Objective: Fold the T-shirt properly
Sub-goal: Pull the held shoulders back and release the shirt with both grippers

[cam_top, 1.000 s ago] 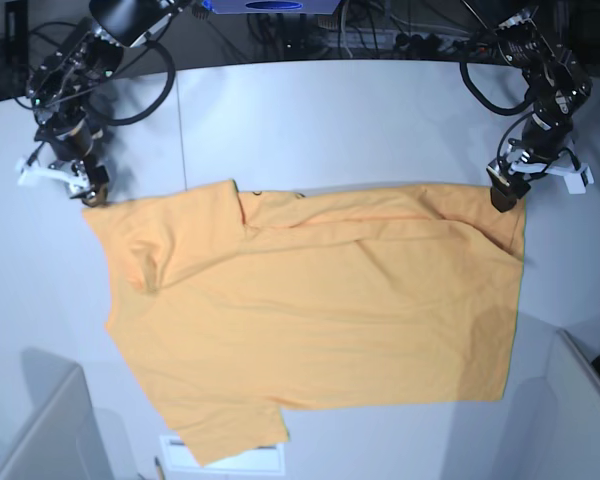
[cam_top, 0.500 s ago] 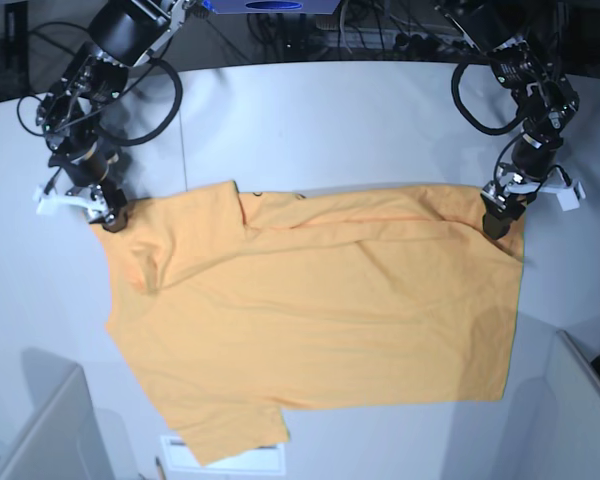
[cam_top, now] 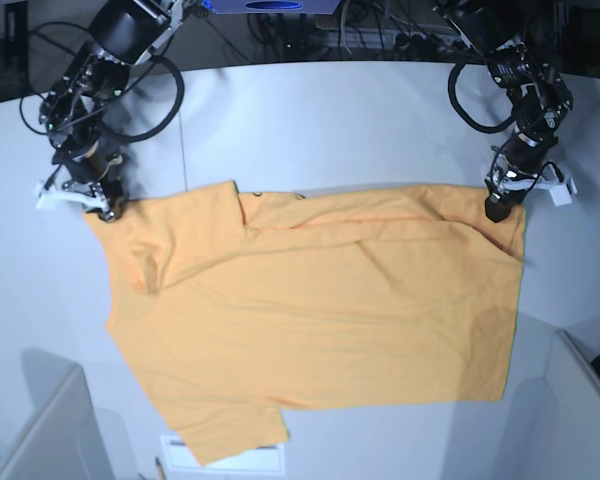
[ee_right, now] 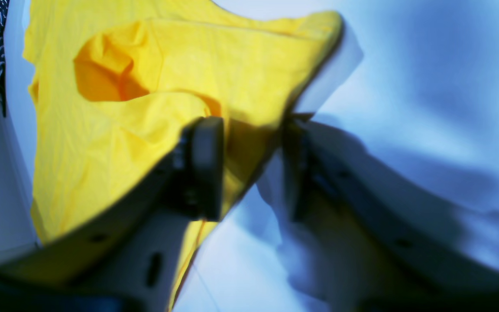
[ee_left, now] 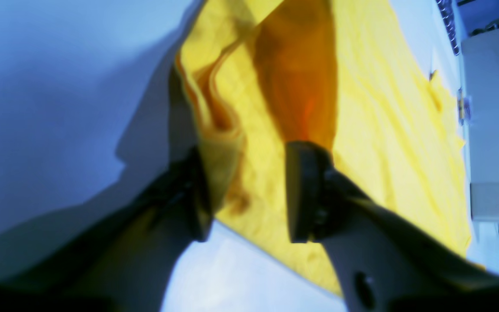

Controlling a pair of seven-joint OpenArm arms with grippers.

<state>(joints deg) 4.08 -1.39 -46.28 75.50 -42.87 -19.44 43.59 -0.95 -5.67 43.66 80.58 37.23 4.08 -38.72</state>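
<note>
The light-orange T-shirt (cam_top: pixel 320 300) lies spread flat on the white table (cam_top: pixel 320 120), with a sleeve at the upper left and another at the lower left. My left gripper (cam_top: pixel 495 208) is at the shirt's upper right corner. In the left wrist view my left gripper (ee_left: pixel 249 195) is open, with a rumpled edge of the shirt (ee_left: pixel 383 108) between its jaws. My right gripper (cam_top: pixel 105 210) is at the upper left sleeve corner. In the right wrist view my right gripper (ee_right: pixel 251 169) is open, its jaws straddling the edge of the shirt (ee_right: pixel 102 130). A small dark mark shows at the middle of the shirt's upper edge.
Grey bins stand at the lower left (cam_top: pixel 40 430) and lower right (cam_top: pixel 585 400) corners. A white sheet (cam_top: pixel 235 460) pokes out under the shirt's lower sleeve. Cables and equipment (cam_top: pixel 380 35) line the table's far edge.
Both grippers were already at the shirt's upper corners and have come down slightly. The shirt has not visibly moved.
</note>
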